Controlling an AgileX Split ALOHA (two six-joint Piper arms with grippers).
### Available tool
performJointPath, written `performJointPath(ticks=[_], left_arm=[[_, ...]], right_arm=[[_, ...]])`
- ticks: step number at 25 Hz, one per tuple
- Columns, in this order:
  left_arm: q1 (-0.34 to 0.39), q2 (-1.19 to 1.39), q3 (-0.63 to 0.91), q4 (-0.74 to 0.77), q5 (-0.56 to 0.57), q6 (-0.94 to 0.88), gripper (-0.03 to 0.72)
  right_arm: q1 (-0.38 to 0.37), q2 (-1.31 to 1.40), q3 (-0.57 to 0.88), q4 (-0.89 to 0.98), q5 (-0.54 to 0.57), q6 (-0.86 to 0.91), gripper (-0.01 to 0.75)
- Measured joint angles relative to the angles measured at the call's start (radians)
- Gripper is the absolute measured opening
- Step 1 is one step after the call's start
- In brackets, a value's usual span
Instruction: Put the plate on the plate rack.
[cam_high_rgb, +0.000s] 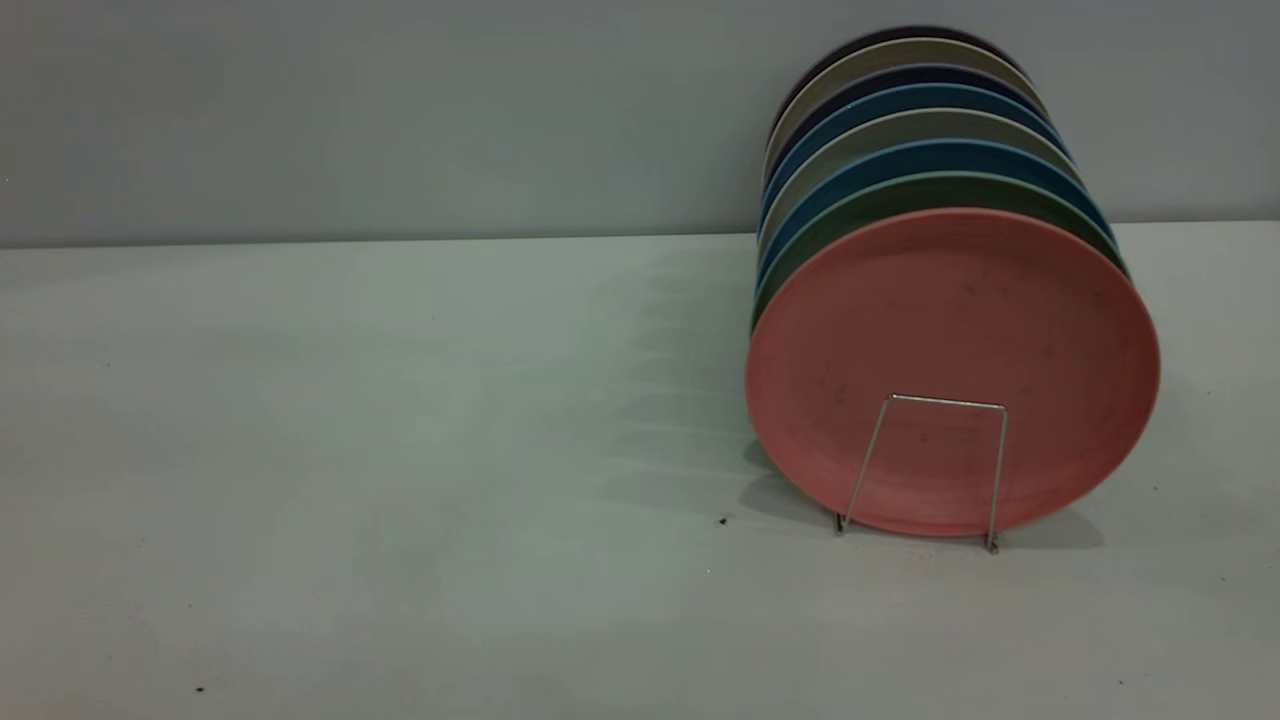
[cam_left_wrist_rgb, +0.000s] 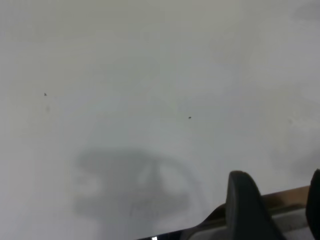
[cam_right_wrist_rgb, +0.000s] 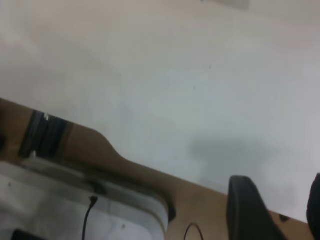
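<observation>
i see the table first, a broad pale sheet, and none of my own arms shows over it in the outside view. my left gripper hangs above bare tabletop with nothing between its fingers; two dark tips show with a gap between them, so i judge them spread and empty. my right gripper sits near the table's wooden edge, over some cables and a pale casing, also holding nothing, its tips likewise apart. both are well apart from the plates, which appear in neither wrist view.

next in size is the row of other plates, blue, green, grey and dark, standing on edge one behind another. in front of them stands the plate, salmon-pink, upright and leaning back against the green one. the plate rack shows as one thin wire loop crossing the plate's lower face, its feet on the table.

i judge the task as good as done: the plate rests in the rack, and nothing is left for my fingers but to stay clear.

i can read no brand, label or writing on anything; only faint dark specks mark the plate.
</observation>
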Motion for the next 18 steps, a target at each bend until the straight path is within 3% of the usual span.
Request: performJointPath(ticks=[10, 18], left_arm=[[0.0, -0.29, 0.106, 0.001, 0.058, -0.053, 0.333], [0.0, -0.465, 0.265, 0.032, 0.072, -0.077, 0.333]], right_arm=[[0.0, -0.363, 0.012, -0.021, 0.096, -0.008, 0.313], [0.0, -0.435, 0.123, -0.164, 0.032, 0.163, 0.314]])
